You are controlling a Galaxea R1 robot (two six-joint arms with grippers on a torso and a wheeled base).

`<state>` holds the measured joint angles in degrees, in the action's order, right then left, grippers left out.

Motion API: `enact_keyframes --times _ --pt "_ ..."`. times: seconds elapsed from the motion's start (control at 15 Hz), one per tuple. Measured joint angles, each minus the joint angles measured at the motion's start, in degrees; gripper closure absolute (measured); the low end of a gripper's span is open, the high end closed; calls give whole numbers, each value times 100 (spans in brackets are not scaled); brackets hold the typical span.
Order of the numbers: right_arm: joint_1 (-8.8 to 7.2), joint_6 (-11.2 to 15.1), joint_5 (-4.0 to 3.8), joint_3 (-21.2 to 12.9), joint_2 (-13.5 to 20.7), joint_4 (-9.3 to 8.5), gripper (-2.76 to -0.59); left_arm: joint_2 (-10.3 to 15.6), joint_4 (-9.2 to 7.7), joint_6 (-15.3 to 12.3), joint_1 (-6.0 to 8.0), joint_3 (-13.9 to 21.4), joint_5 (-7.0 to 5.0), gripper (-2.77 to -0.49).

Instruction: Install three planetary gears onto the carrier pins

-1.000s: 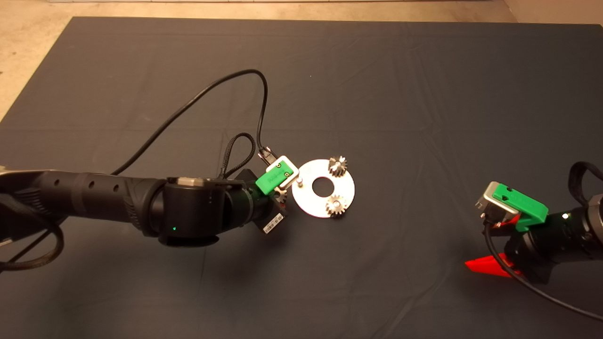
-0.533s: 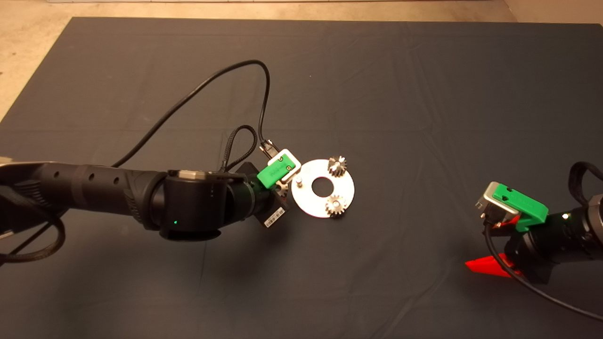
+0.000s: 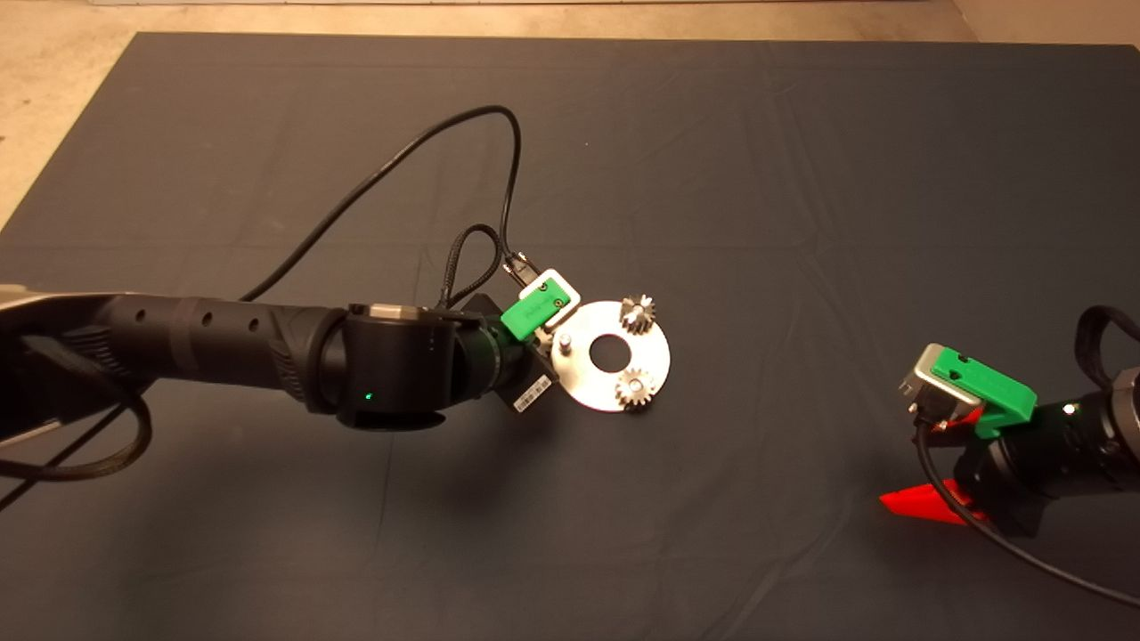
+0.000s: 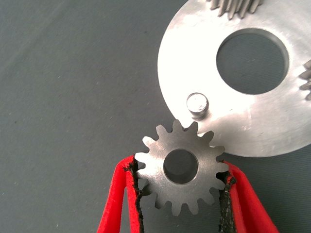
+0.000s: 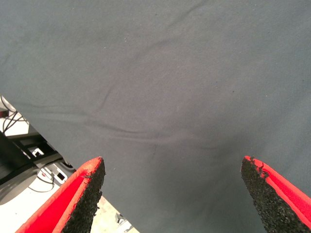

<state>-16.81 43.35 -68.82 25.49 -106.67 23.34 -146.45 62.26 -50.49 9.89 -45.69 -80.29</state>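
Left gripper (image 4: 181, 194), clamped on a gear (image 4: 181, 167) partly visible in the head view, beside the disc's (image 3: 588, 378) bare left pin (image 4: 197, 104); two gears (image 3: 638, 313) seated; right gripper (image 5: 172, 194), fingers apart, parked far right.

We count three planetary gears in all. Two sit on the disc (image 3: 583, 385): one gear (image 3: 638, 313) at its far edge and another gear (image 3: 637, 389) at its near edge. The third gear (image 4: 181, 167) is off the disc, held flat between the two red fingers (image 4: 120, 204) of the left gripper (image 4: 181, 194), its teeth just beside the disc's rim.

We count one disc with one large centre hole. Of the carrier pins we see one bare pin (image 4: 197, 104); the others lie under the seated gears.

We count two arms and two grippers: the left gripper at the disc and the right gripper (image 5: 172, 187) near the right edge of the bench (image 3: 802, 178).
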Motion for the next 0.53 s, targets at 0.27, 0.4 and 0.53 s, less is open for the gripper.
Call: enact_keyframes --times 0.27,0.4,0.53 --pt "0 0 5 -6 0 -2 -207 -59 -7 0 187 -6 -3 -62" --pt "0 0 5 -6 0 0 -207 -57 0 0 290 -11 -11 -62" --pt "0 0 4 -6 0 0 -207 -61 -6 0 298 -11 -6 -62"
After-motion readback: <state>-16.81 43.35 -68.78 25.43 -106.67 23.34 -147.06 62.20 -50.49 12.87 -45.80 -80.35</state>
